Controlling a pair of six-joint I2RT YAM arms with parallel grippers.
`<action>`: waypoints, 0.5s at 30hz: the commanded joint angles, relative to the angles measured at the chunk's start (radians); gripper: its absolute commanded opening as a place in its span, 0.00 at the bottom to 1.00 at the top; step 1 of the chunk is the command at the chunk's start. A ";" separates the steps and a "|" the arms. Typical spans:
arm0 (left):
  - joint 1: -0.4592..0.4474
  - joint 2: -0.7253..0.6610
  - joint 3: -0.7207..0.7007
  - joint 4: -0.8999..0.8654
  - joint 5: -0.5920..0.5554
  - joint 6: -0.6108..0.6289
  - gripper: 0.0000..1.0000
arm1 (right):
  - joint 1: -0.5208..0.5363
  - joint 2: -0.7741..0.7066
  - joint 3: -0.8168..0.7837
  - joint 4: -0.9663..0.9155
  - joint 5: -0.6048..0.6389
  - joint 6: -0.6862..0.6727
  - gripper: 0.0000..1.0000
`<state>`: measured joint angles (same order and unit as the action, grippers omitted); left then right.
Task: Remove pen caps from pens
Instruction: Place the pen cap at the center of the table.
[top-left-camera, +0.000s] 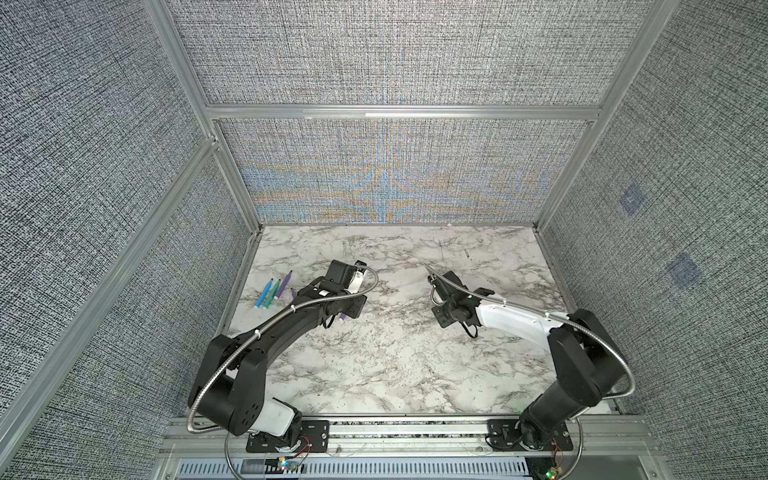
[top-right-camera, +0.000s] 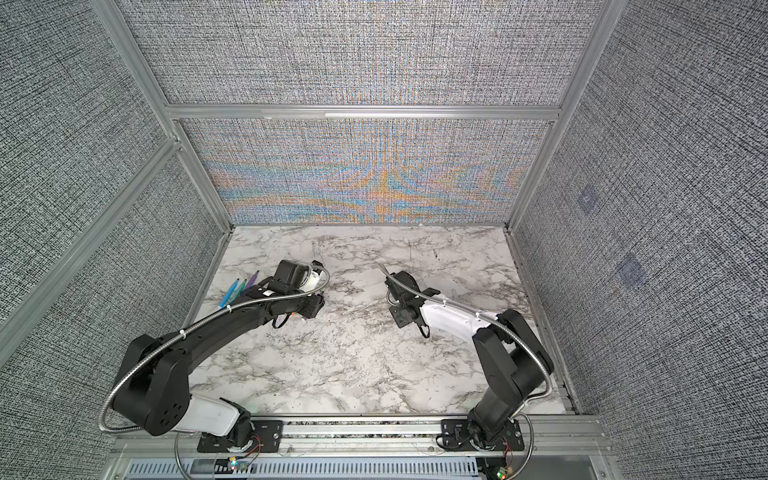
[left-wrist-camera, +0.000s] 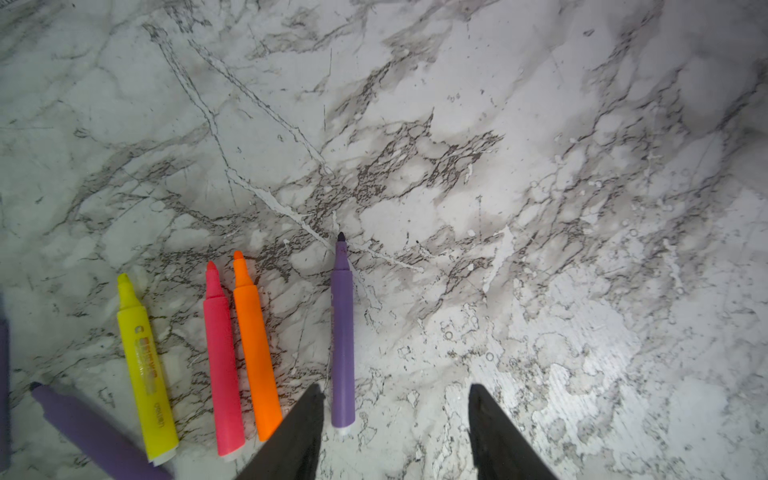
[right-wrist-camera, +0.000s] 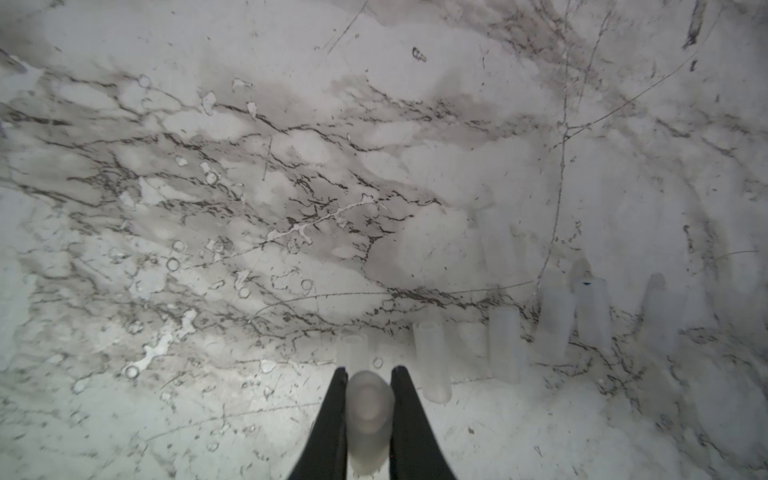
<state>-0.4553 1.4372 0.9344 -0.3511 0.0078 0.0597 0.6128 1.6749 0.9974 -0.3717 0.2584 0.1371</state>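
- left gripper (left-wrist-camera: 395, 388): jaws spread, holding nothing. purple pen (left-wrist-camera: 343, 340) lies flat on the marble table (top-left-camera: 395, 361) just beside one finger, dark tip bare.
- next to it, left half of the table: orange pen (left-wrist-camera: 255, 357), pink pen (left-wrist-camera: 222, 365), yellow pen (left-wrist-camera: 141, 365) in a row, tips bare too. second purple pen (left-wrist-camera: 91, 432) lies angled by the yellow one.
- right gripper (right-wrist-camera: 370, 370): pinching a clear cap (right-wrist-camera: 369, 411) over the right half of the table.
- loose caps (right-wrist-camera: 505, 345) sit clustered near it, faint on the marble; count unclear.
- farther left: far pen group (top-left-camera: 272, 291), blue, teal, purple, lying together; capped or not, can't tell.
- step looks like set-down. next move likely calls for the right arm to drop its cap by the cluster and the left arm to take any capped pen by the barrel, cap end exposed.
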 joint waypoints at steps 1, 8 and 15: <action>-0.005 -0.050 -0.019 0.025 0.045 -0.016 0.59 | -0.005 0.040 0.026 0.026 0.000 0.001 0.00; -0.013 -0.204 -0.069 0.050 0.078 -0.027 0.61 | -0.022 0.096 0.066 0.038 0.039 -0.005 0.00; -0.014 -0.262 -0.077 0.054 0.083 -0.024 0.62 | -0.048 0.139 0.091 0.059 0.041 -0.012 0.00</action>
<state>-0.4690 1.1881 0.8616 -0.3336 0.0784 0.0448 0.5678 1.8019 1.0744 -0.3363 0.2859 0.1329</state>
